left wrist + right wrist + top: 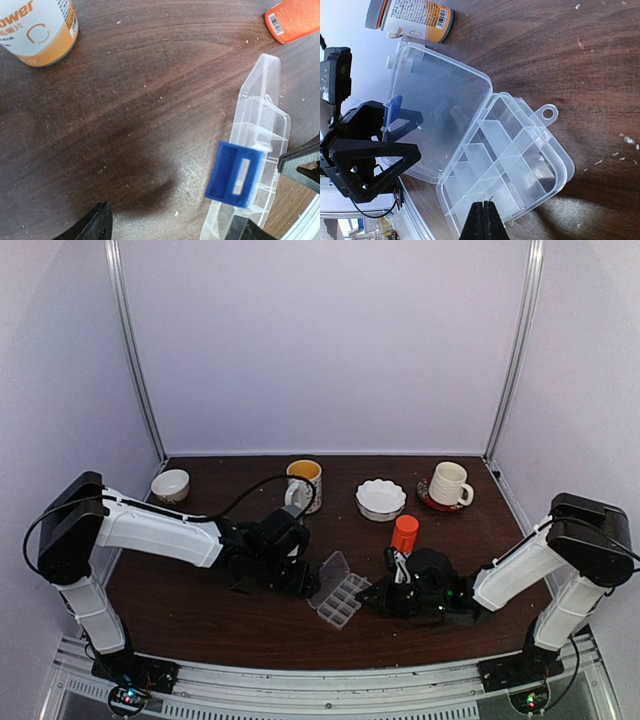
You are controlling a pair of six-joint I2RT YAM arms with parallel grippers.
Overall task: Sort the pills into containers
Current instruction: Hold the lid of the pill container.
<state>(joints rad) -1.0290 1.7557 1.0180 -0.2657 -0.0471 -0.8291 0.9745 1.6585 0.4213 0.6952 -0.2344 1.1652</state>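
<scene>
Top view: box (341, 600), lid (331, 567) thrown back, lay on the worktop (200, 610) between left hand (298, 583) and right hand (372, 597), long axis slanting near-left to far-right, right hand nearer

Left wrist: left hand apart, edge of the box's lid between its fingers

Right wrist: right hand together over the compartments (520, 160); no pills discernible

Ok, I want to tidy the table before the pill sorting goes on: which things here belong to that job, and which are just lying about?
For the job:
clear pill box, lid open
pale specks on the table, possibly pills

Lying about:
orange bottle
labelled white bottle
scalloped bowl
small bowl
yellow-lined mug
white mug
</scene>
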